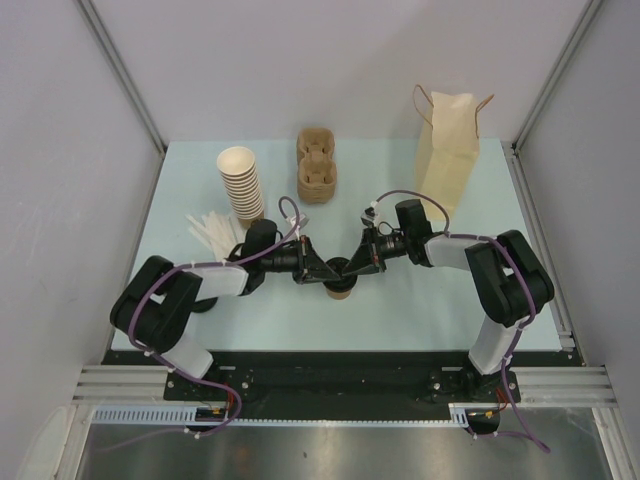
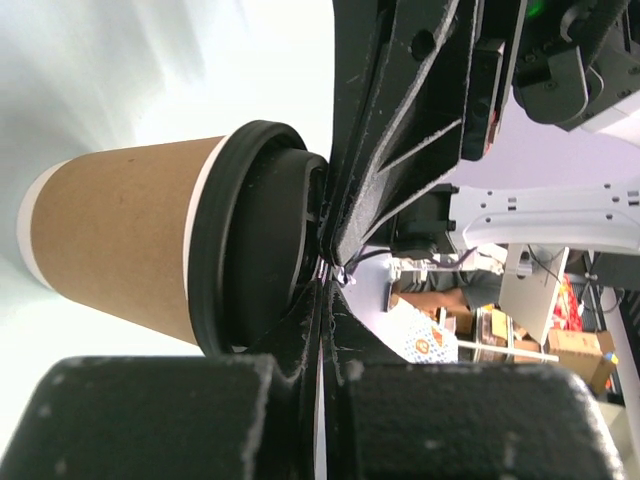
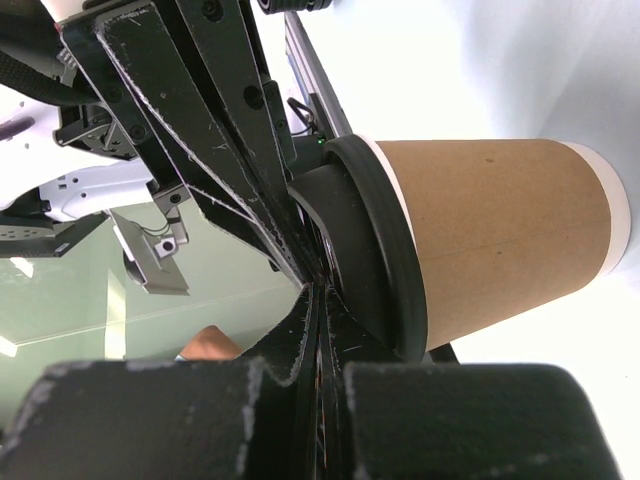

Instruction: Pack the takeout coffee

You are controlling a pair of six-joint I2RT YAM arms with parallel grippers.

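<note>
Lid (image 2: 250,250) looks seated on the takeout coffee (image 1: 341,290), with left gripper (image 1: 325,270) and right gripper (image 1: 355,267) jaws together on top. Paper bag (image 1: 447,150), upper right, hasn't got it yet.

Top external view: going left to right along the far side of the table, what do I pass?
Stack of paper cups → cardboard cup carrier → paper bag.
</note>
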